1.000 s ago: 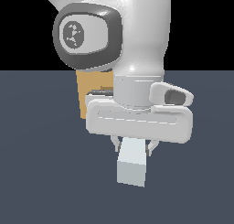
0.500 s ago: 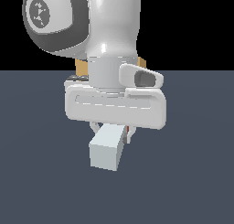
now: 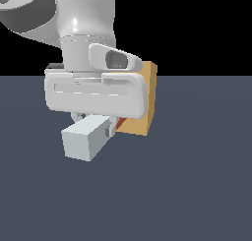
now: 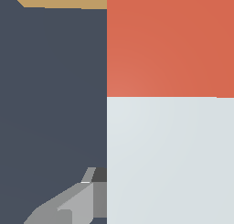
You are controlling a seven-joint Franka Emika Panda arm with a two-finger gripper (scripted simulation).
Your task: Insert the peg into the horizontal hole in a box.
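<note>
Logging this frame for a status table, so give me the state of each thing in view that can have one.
peg: held off the floor, roughly level, orange-red end toward the box.
gripper: shut on the peg's pale part.
box: standing on the floor behind the gripper, largely hidden.
horizontal hole: not visible in either view; whether the peg tip has entered cannot be told.

No text, label, brand, number or sign can be read on anything in either view
</note>
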